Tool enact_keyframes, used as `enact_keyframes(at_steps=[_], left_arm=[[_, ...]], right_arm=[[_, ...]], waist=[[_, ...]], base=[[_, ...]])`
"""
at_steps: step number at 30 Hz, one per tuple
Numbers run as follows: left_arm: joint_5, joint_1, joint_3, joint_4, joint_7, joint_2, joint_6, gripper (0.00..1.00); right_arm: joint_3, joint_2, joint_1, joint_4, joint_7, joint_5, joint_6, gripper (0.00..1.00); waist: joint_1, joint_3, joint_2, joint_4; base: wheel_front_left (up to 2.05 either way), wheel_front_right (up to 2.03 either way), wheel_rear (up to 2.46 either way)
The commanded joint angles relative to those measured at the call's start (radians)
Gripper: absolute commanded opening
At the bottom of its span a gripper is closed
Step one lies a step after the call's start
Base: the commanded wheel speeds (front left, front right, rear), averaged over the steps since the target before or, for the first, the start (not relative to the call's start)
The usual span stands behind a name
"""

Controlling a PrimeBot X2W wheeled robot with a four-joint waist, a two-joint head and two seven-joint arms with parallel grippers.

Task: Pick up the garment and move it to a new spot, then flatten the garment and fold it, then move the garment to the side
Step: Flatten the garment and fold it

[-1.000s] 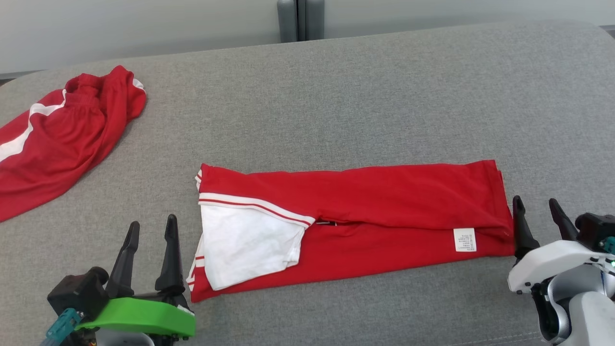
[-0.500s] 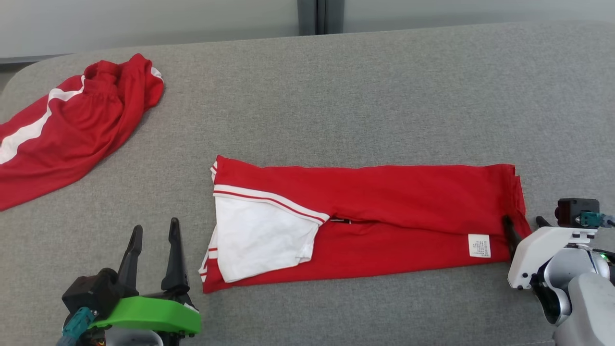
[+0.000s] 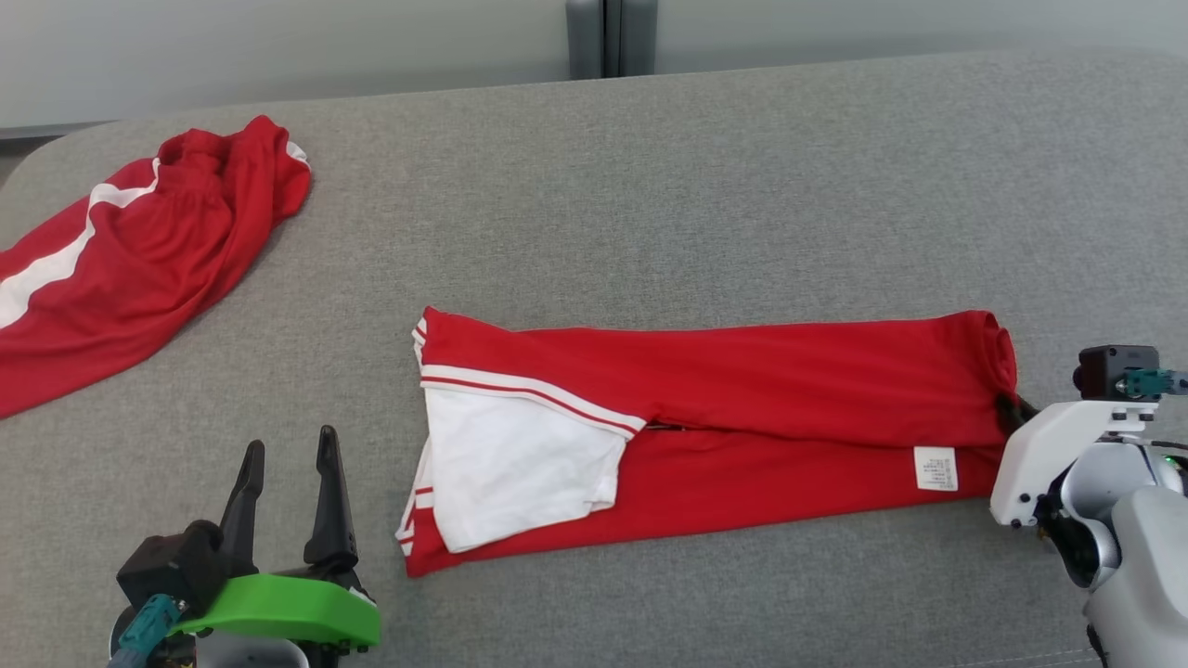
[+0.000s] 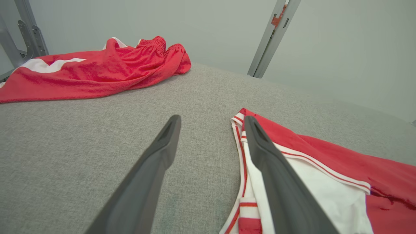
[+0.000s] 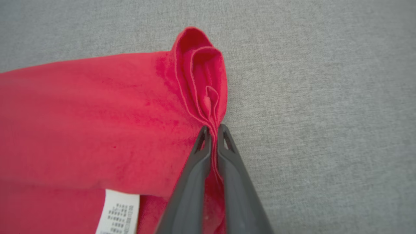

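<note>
My right gripper has just pinched its fingers shut on the garment, at the end farthest from the crumpled shorts. The garment lies flat on the bench. My left gripper waits at the nearer end with its fingers wide. The fold, I judge, can begin.

Head camera high, facing down over the whole garment, left wrist camera low at its striped end, right wrist camera close over its other end
</note>
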Motion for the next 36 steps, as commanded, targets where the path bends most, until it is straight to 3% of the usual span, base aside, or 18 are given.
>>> enact_keyframes(at_steps=[1,8,13,19,27,36], left_arm=[[0.004,-0.002,0.0,-0.004,0.003,0.009,0.008,1.0],[0.006,0.009,-0.004,-0.024,0.019,0.021,0.016,1.0],[0.011,0.01,-0.012,-0.03,0.032,0.029,0.023,1.0],[0.014,0.002,-0.026,-0.025,0.043,0.031,0.018,1.0],[0.006,-0.011,-0.035,-0.02,0.041,0.027,0.014,1.0],[-0.003,-0.03,-0.042,-0.003,0.033,0.016,0.005,1.0]], right_arm=[[-0.008,-0.023,-0.014,0.0,-0.012,0.009,-0.003,0.0],[-0.057,-0.069,0.01,-0.041,-0.04,0.069,-0.002,0.0],[-0.065,-0.047,0.034,-0.111,-0.045,0.156,-0.002,0.0],[0.025,0.006,0.072,-0.245,-0.007,0.249,-0.002,0.0],[0.177,0.066,0.087,-0.414,0.047,0.344,-0.002,0.0],[0.332,0.148,0.028,-0.416,0.048,0.388,-0.002,0.0]], waist=[[0.0,-0.008,0.0,-0.015],[0.0,-0.018,0.0,-0.059],[0.0,-0.021,0.0,-0.084],[0.0,-0.029,0.0,-0.087],[0.0,-0.034,0.0,-0.037],[0.0,-0.032,0.0,0.032]], base=[[0.0,0.0,0.0],[0.0,0.0,0.0],[0.0,0.0,0.0],[0.0,0.0,0.0],[0.0,0.0,0.0],[0.0,0.0,0.0]])
